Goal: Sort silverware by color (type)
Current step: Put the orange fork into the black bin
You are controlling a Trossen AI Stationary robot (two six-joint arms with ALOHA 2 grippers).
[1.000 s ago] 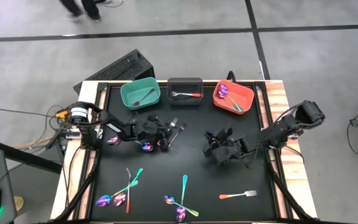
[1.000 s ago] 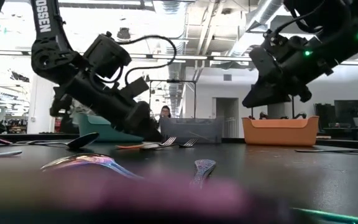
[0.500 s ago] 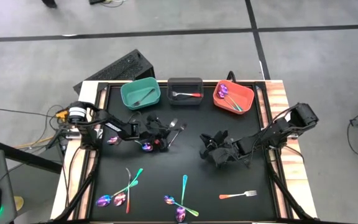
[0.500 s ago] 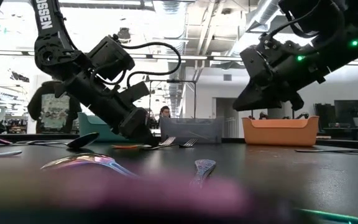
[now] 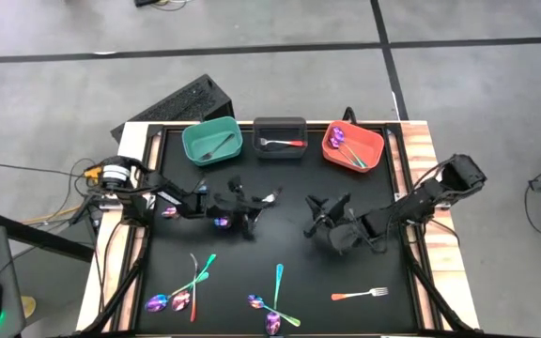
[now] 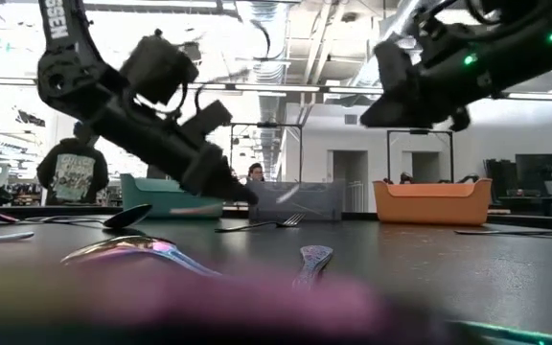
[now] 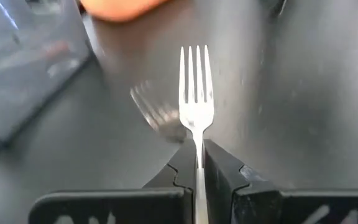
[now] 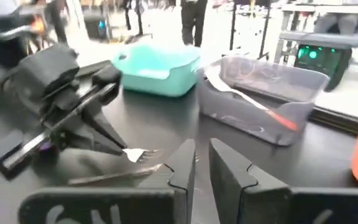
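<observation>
My left gripper (image 7: 196, 167) is shut on a silver fork (image 7: 196, 93), whose tines stick out ahead of the fingers; in the high view it hangs left of the table's middle (image 5: 255, 205). A second silver fork (image 6: 257, 226) lies flat on the table below it. My right gripper (image 8: 201, 163) hovers right of the middle (image 5: 325, 222) and stands slightly open, with nothing between its fingers. More silverware lies near the front: iridescent spoons (image 5: 181, 299), (image 5: 272, 305) and an orange-handled fork (image 5: 360, 295). My left gripper pinches the fork's handle (image 7: 196, 155) just behind the neck, between its two fingers. The fingers (image 6: 220, 180) slant down from the table's left and run along the fork. The fork is lifted clear of the table, tines (image 8: 139, 152) pointing on past the fingertips.
Three bins stand along the far edge: teal (image 5: 212, 141), dark grey (image 5: 280, 138) and orange (image 5: 352, 148), each with cutlery inside. Two iridescent spoons (image 5: 222, 222), (image 5: 170, 208) lie under the left arm. A person stands in the room behind the table (image 6: 77, 171).
My left gripper has shut on the silver fork's handle and risen with it, lifting that fork clear of the table while the other fork stays where it lay. My right gripper has gone up a little.
</observation>
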